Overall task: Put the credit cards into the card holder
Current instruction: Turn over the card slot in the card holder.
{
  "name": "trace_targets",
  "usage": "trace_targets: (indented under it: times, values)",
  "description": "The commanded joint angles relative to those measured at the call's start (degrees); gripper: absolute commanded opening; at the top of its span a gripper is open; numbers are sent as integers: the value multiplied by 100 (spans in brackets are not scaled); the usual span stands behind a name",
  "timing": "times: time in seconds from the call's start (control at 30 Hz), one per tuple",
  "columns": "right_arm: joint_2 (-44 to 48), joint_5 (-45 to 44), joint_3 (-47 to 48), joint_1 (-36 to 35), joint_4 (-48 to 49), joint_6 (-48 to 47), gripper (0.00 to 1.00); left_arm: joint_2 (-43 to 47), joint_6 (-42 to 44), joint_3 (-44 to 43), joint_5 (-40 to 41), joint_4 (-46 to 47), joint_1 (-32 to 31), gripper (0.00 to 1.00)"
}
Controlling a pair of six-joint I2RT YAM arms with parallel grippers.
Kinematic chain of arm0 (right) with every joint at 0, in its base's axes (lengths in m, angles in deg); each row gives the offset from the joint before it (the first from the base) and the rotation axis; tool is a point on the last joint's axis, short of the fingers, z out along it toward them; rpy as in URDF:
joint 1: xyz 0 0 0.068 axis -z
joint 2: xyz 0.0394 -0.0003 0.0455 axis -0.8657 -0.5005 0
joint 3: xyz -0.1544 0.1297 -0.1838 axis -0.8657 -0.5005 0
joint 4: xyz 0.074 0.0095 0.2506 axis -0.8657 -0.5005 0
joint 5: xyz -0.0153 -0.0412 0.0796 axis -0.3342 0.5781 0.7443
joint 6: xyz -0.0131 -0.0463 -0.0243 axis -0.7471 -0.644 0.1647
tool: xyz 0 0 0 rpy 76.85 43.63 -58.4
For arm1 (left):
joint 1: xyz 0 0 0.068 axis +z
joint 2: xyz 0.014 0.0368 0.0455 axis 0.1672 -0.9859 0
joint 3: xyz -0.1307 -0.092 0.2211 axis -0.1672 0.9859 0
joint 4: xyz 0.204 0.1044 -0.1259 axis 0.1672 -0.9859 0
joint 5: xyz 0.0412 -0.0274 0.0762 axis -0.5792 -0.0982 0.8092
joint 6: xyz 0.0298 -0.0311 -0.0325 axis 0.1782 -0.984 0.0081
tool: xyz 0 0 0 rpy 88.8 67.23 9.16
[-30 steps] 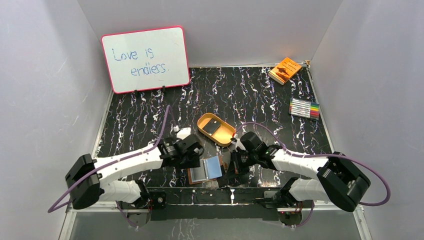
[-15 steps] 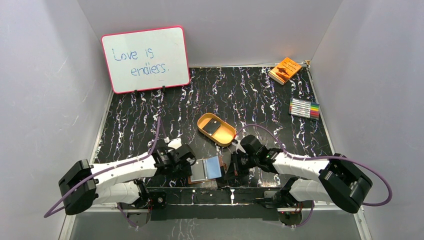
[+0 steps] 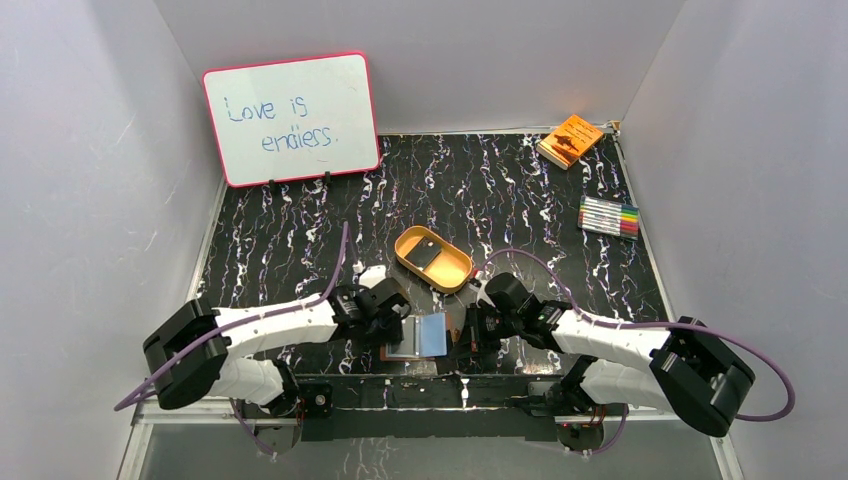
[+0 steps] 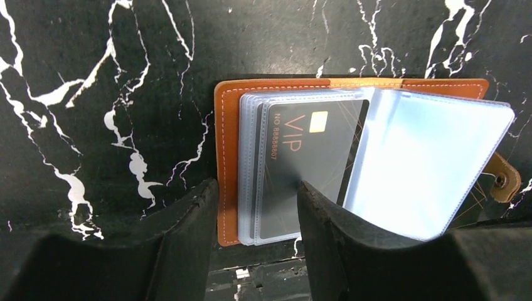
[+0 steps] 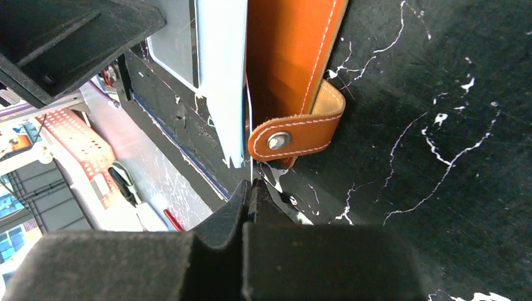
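The card holder (image 4: 227, 157) lies open at the table's near edge, orange-brown leather with clear sleeves; it also shows in the top view (image 3: 392, 352). A black VIP card (image 4: 313, 163) sits in a sleeve. A pale blue-white panel (image 4: 426, 163) stands raised on the right; whether it is a card or a sleeve I cannot tell. My left gripper (image 4: 257, 188) is open, its fingers straddling the sleeves' left part. My right gripper (image 5: 252, 185) is shut on a thin sheet (image 5: 249, 144), seen edge-on beside the strap tab (image 5: 295, 135).
A tan oval tray (image 3: 452, 275) behind the holder holds a dark flat rectangle (image 3: 425, 254). A whiteboard (image 3: 290, 118) stands back left, an orange booklet (image 3: 570, 140) back right, a marker pack (image 3: 609, 216) right. The table's front edge runs just under the holder.
My left gripper drew back to the left, then came right again onto the holder's left side. My right gripper stayed shut at the holder's right side.
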Motion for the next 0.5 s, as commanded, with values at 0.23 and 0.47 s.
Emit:
trace_targets:
  times: [0.23,0.47]
  values:
    - [69,-369,113,-28,-265,-90,0,199,872,-1124,578,-455,51,56]
    - [-24,-408,152,-28,-275,-164,0,-685,1228,-2006,227,-431,-338,73]
